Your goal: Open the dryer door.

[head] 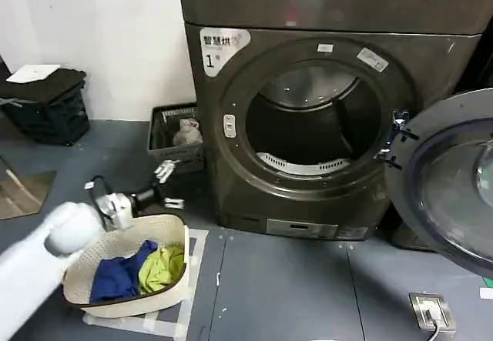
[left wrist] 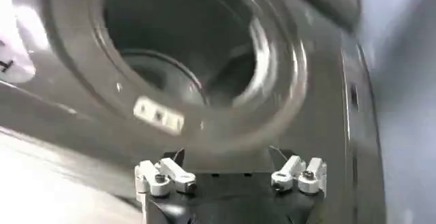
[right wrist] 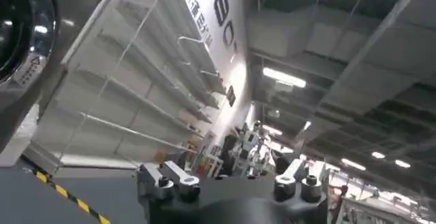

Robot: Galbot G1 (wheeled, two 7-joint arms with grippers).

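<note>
Inside white basket [head: 123, 299]: blue, green clothes [head: 139, 270].

The dryer door [head: 451, 179] is cut off at the right edge.

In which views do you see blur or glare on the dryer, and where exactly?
Left wrist view: the drum opening is smeared by motion blur, with bright glare streaks on its rim; the left hand is sharp. Head view: mostly sharp, with soft reflections inside the drum and on the glass of the dryer door, which hangs open. Right wrist view: ceiling lights glare brightly; the right hand is sharp.
</note>
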